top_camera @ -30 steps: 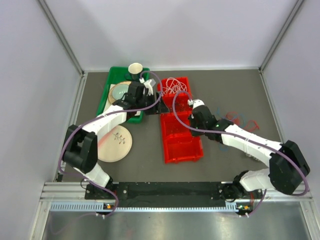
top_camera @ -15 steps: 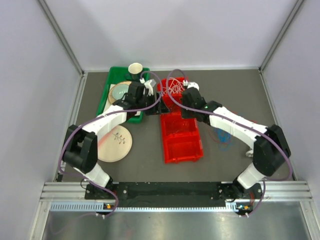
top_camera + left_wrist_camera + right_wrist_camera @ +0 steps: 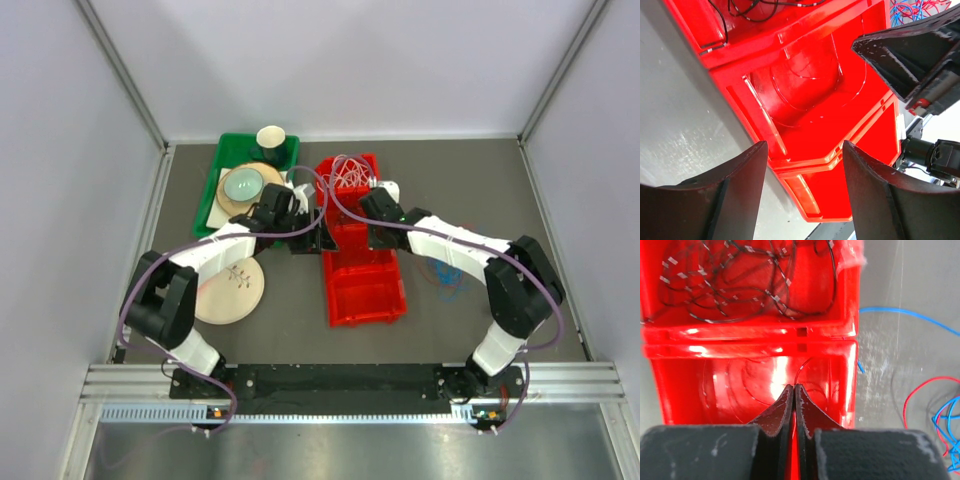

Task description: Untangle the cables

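left gripper open, jaws spread wide above middle red bin. right gripper closed tight, tips pressed together over same bin (thin red wire visible between them). black cables tangled in second bin from far end; blue and red cables loose on table, right of bins.

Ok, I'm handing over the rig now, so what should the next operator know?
Left hand: open, holding nothing, by the middle bin.
Right hand: shut above that bin, a thin red wire between its tips.
Wires: black tangle in the second bin from the far end; blue and red strands loose on the table.
Done: white, black and some red wires in separate bins. Left: pull the tangle apart.
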### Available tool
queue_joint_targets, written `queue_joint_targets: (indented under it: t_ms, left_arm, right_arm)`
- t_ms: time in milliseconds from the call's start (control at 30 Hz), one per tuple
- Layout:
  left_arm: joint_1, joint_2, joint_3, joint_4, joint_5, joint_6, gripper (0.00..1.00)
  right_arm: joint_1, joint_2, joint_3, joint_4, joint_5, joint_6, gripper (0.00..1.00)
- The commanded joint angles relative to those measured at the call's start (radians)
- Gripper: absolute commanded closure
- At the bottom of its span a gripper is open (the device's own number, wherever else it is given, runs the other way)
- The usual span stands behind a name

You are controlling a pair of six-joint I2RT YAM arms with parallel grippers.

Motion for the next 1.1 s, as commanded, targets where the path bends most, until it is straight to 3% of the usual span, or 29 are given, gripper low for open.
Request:
queue_joint_targets:
  t_ms: [0,100,200,367,467,567,600,700,833,1067]
  left_arm:
    - [-0.006,-0.057,0.000,0.038,0.012,-0.008,0.34]
    - [-0.005,-0.060,0.023,0.027,0.003,-0.002,0.34]
    - [-0.006,-0.061,0.057,0.007,-0.007,0.012,0.34]
    - [-0.005,-0.060,0.078,0.018,0.001,0.008,0.34]
    - [-0.006,-0.054,0.081,0.018,-0.008,0.015,0.34]
    - [-0.005,-0.045,0.095,0.002,-0.014,0.026,0.34]
    - [-0.005,-0.042,0.101,-0.004,-0.016,0.032,0.34]
    - [-0.006,-0.040,0.116,-0.012,-0.027,0.035,0.33]
    - [-0.005,-0.068,0.116,-0.016,-0.063,0.040,0.33]
    - [-0.005,-0.083,0.104,-0.001,-0.074,0.034,0.33]
  right_arm:
    - [-0.005,-0.010,-0.022,0.050,0.010,0.025,1.00]
    - [-0.004,-0.020,-0.025,0.050,0.000,0.028,1.00]
    - [-0.004,-0.076,-0.039,0.050,-0.019,0.034,0.84]
    - [-0.004,-0.174,-0.050,0.044,-0.034,0.042,0.78]
    - [-0.004,-0.204,-0.045,0.024,-0.030,0.040,0.69]
    - [-0.004,-0.225,-0.041,0.013,-0.014,0.033,0.57]
    - [-0.005,-0.242,-0.041,0.004,-0.010,0.030,0.44]
    - [-0.007,-0.289,-0.026,-0.022,0.053,0.005,0.27]
    - [-0.094,-0.391,-0.068,-0.033,0.112,-0.009,0.27]
    - [-0.397,-0.435,-0.220,-0.024,-0.051,0.036,0.37]
